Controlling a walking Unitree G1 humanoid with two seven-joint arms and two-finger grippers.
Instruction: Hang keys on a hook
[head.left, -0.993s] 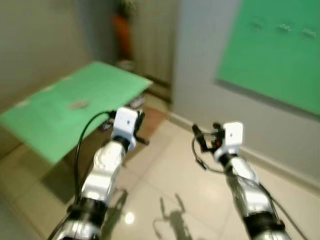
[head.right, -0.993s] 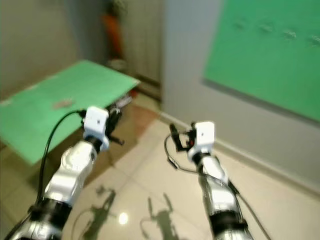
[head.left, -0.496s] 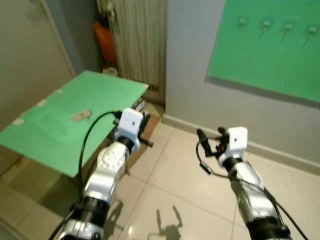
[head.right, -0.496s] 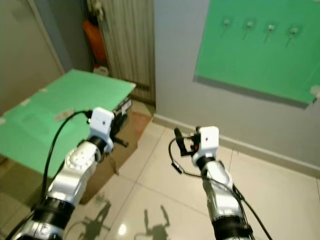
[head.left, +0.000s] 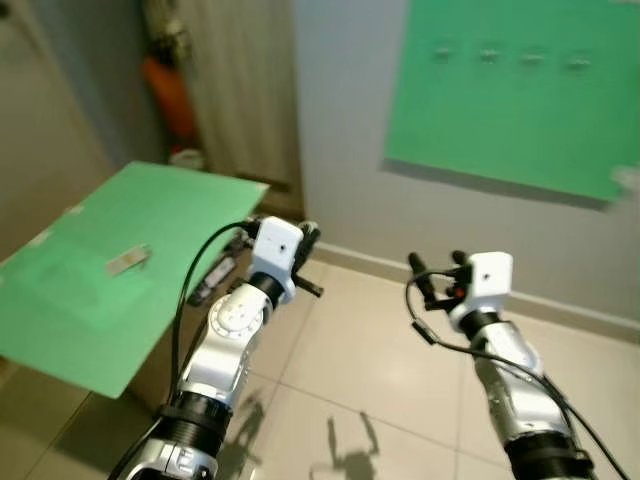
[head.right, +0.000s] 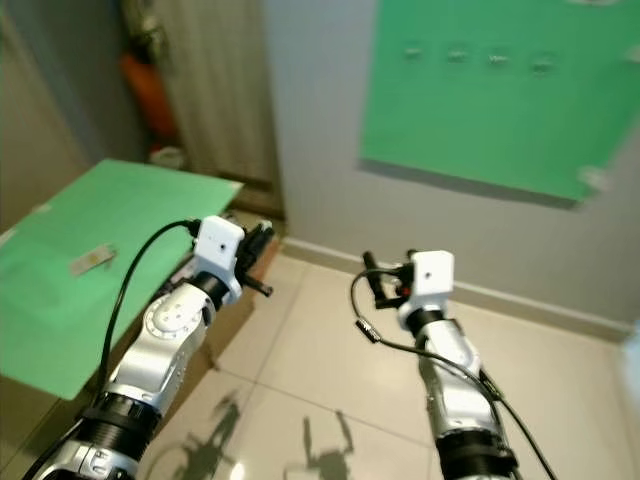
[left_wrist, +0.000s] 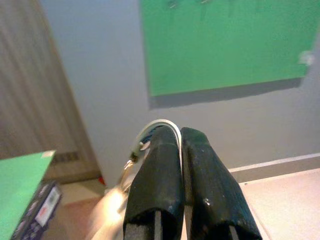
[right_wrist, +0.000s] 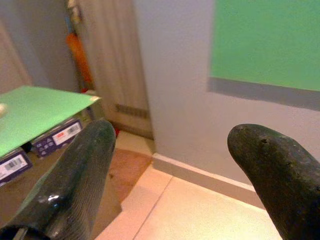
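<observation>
Green board (head.left: 510, 95) with a row of hooks (head.left: 487, 55) fills the upper right, well away. Left gripper (left_wrist: 180, 150), centre frame, pinches the keys (left_wrist: 150, 137) by their ring. Right gripper (right_wrist: 170, 165) is spread, empty. Hanging looks still undone; approach remains.

Table (head.left: 190, 215) at left; board (head.left: 520, 110) (with hooks (head.left: 487, 55)) on wall ahead.
</observation>
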